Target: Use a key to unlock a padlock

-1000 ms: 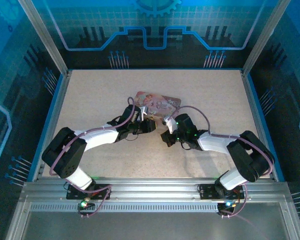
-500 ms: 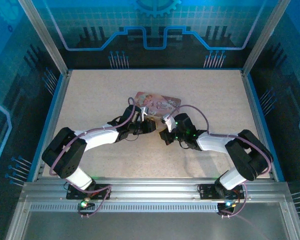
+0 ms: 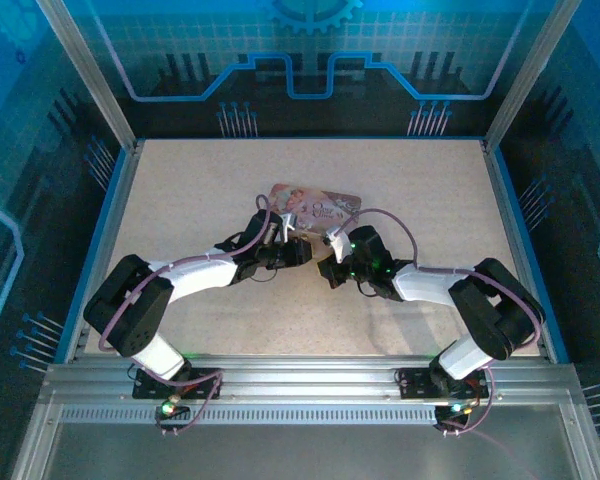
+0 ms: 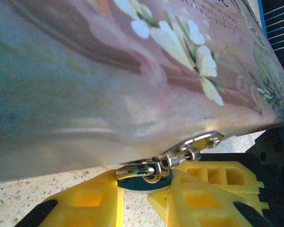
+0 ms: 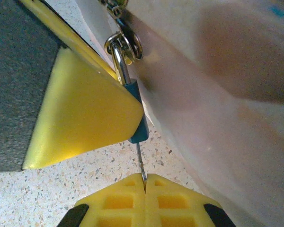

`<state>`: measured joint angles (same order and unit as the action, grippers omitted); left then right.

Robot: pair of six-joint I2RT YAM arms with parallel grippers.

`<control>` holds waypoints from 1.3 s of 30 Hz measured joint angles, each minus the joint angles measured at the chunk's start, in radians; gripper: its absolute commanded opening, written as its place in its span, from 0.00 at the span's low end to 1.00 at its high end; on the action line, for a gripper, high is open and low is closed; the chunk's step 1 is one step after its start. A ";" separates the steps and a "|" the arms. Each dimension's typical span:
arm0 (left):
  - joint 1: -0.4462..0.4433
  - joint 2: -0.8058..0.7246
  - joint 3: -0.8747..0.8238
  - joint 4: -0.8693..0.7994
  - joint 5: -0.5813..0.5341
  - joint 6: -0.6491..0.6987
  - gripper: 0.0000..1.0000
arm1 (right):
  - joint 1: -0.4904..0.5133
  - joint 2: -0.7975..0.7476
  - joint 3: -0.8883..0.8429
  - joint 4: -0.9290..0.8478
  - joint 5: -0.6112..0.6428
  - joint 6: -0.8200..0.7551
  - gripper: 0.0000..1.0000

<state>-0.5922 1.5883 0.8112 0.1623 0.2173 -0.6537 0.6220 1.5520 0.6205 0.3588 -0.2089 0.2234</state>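
The padlock [image 4: 138, 184] is a small dark blue body with a silvery shackle [image 4: 135, 171] hooked through the hasp [image 4: 199, 142] of the pink printed tin [image 4: 132, 71]. My left gripper [image 4: 144, 187] is shut on the padlock body, right against the tin's front edge. In the right wrist view the padlock [image 5: 141, 127] hangs beside the left arm's yellow finger [image 5: 80, 113]. My right gripper [image 5: 145, 178] is shut on the thin grey key [image 5: 140, 161], whose blade reaches up to the bottom of the padlock body. From above, both grippers [image 3: 298, 250] [image 3: 326, 268] meet at the tin [image 3: 315, 204].
The tin's side wall [image 5: 217, 104] stands close on the right of the key and padlock. The speckled tabletop [image 3: 210, 190] stretches around the tin, bounded by a blue-edged frame [image 3: 108, 220] and metal posts.
My right gripper has edged left and slightly away from me, closing in on the padlock and the left gripper. The left arm and the tin have held still.
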 measured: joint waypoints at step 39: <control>0.001 -0.009 0.013 -0.005 -0.019 -0.031 0.24 | -0.001 0.053 -0.002 0.159 0.011 0.039 0.00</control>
<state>-0.5911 1.5795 0.8238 0.1574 0.1982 -0.6842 0.6209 1.6051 0.6186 0.5175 -0.1978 0.2619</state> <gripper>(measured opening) 0.249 0.045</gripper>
